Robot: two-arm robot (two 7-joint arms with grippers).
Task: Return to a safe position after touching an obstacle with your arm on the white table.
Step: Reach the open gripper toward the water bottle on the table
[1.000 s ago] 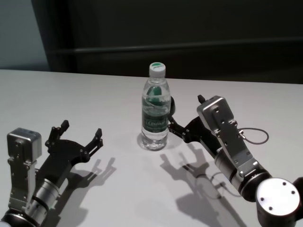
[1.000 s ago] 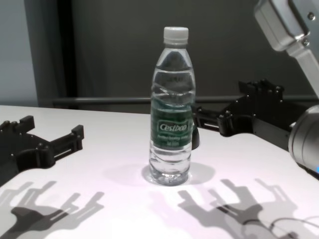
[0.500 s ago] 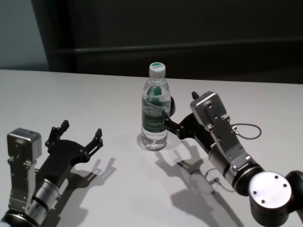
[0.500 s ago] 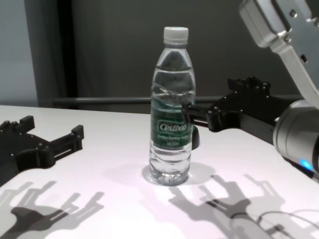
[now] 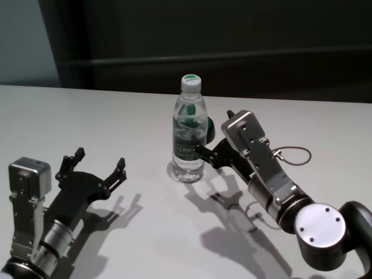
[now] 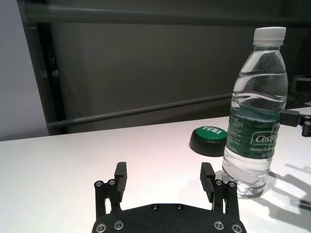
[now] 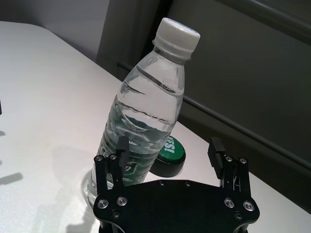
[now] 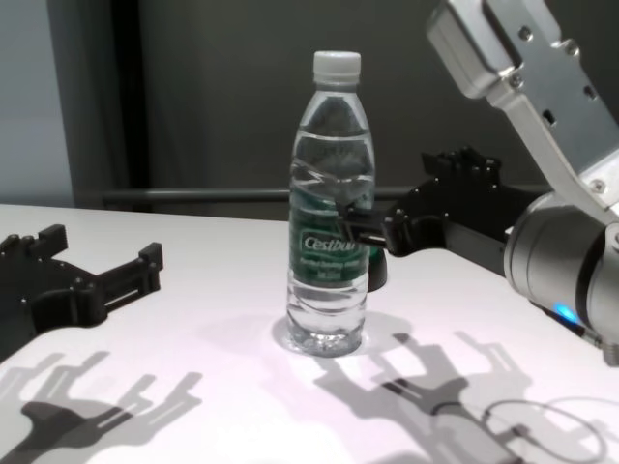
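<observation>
The clear water bottle (image 5: pixel 189 132) with white cap and green "Cestbon" label stands upright on the white table (image 5: pixel 87 113); it also shows in the chest view (image 8: pixel 328 242), left wrist view (image 6: pixel 256 107) and right wrist view (image 7: pixel 146 111). My right gripper (image 5: pixel 212 133) is open, and its left finger (image 8: pixel 350 229) touches the bottle's label on the bottle's right side; the bottle is beside this finger, not between the two. My left gripper (image 5: pixel 100 158) is open and empty, low over the table at the near left, apart from the bottle.
A small dark-green round button (image 6: pixel 210 138) sits on the table just behind and to the right of the bottle, in front of my right gripper (image 7: pixel 169 144). A thin cable loop (image 5: pixel 293 154) hangs from the right arm. A dark wall with a rail (image 5: pixel 232 57) runs behind the table.
My right arm has swung left until its finger meets the bottle. The bottle has shifted slightly left. The left arm has not moved.
</observation>
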